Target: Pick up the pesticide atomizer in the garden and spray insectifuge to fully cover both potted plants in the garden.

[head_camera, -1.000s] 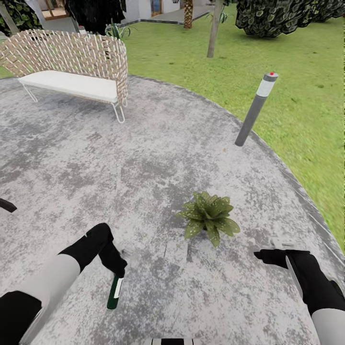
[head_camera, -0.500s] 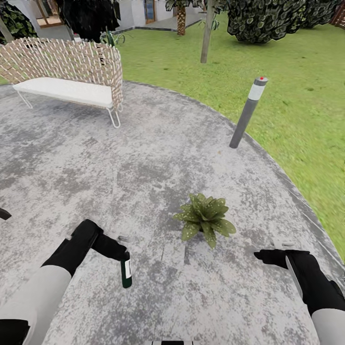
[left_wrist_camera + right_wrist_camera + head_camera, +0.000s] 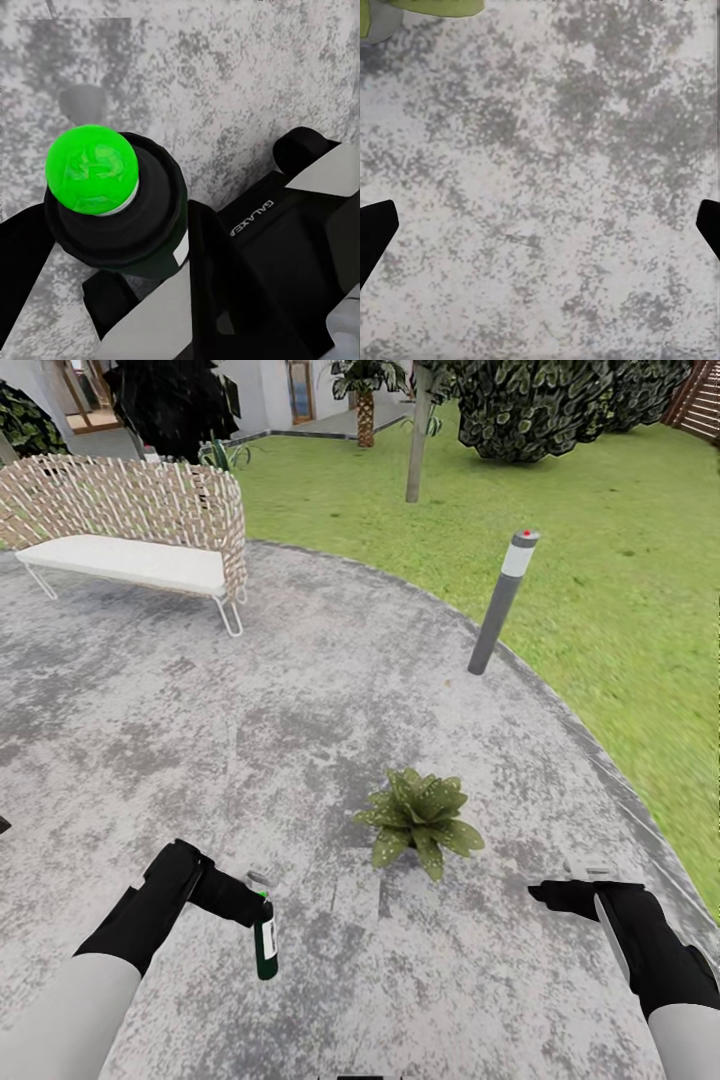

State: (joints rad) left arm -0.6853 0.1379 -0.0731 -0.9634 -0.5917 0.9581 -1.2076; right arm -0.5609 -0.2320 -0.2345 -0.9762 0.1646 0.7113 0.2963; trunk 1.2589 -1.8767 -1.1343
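In the head view, the pesticide atomizer (image 3: 265, 940) is pinched in the left tool (image 3: 250, 910) at lower left, well apart from the potted plant (image 3: 418, 818) at centre; spray released here would likely miss. In the left wrist view, its dark body is seen gripped below the green cap. In the right wrist view, the right tool (image 3: 540, 225) is spread over the patio (image 3: 547, 150).

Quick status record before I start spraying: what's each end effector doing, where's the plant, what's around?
left end effector: shut on the pesticide atomizer, bottle hanging roughly upright over the patio
right end effector: open, holding nothing
potted plant: on the patio, between the two arms, ahead of them
nearby: bollard light at the lawn edge; wicker bench far left
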